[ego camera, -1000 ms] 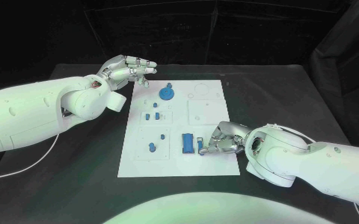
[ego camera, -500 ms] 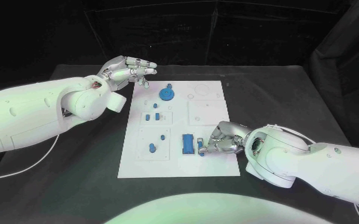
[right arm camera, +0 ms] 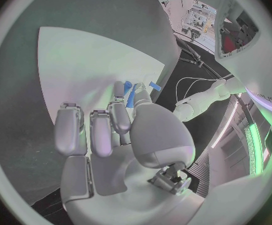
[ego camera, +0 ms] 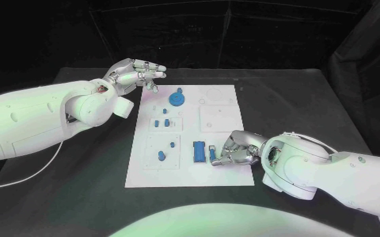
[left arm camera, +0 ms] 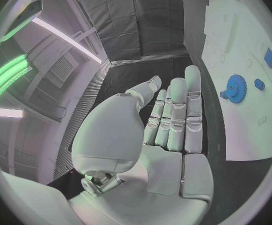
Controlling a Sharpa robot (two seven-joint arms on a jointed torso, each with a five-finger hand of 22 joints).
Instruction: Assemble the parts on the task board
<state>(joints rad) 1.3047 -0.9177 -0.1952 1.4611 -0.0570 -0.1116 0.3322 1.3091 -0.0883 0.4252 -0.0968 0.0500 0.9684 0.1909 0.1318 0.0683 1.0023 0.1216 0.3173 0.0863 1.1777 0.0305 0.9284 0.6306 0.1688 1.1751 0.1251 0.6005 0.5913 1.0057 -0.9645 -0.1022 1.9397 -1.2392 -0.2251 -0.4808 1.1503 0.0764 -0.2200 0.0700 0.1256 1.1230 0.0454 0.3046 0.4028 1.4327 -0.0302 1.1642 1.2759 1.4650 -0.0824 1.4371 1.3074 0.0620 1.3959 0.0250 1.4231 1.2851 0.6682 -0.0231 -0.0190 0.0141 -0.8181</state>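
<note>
Found the left hand [ego camera: 134,75] at the far left, raised above the black table [ego camera: 301,100] just beyond the far left corner of the task board [ego camera: 225,176]. Saw its fingers [left arm camera: 173,115] stretched out nearly straight, side by side, with nothing in them; took it for open and empty, touching no part. From the left wrist view, made out the same bare palm, with the board [left arm camera: 236,35] and the blue gear [left arm camera: 236,88] lying off past the fingertips.

Moving rightward onto the board, noted the blue gear [ego camera: 177,100] near the far edge, left of the middle. Nearer to the robot, counted off a small blue peg [ego camera: 165,111], then a pair of small blue pieces [ego camera: 161,122] side by side, then two rounded blue pieces [ego camera: 164,155] in a square recess by the near left. Right of those, spotted an upright-lying blue block [ego camera: 199,151], and just beside it a slim blue part [ego camera: 211,151].

At the right, found the right hand [ego camera: 234,150] low on the board's near right quarter, fingers curled toward that slim part. In the right wrist view, saw the slim blue part [right arm camera: 130,92] lying on the white board past the thumb and a fingertip [right arm camera: 118,90]; judged the hand empty, other fingers bent alongside.
</note>
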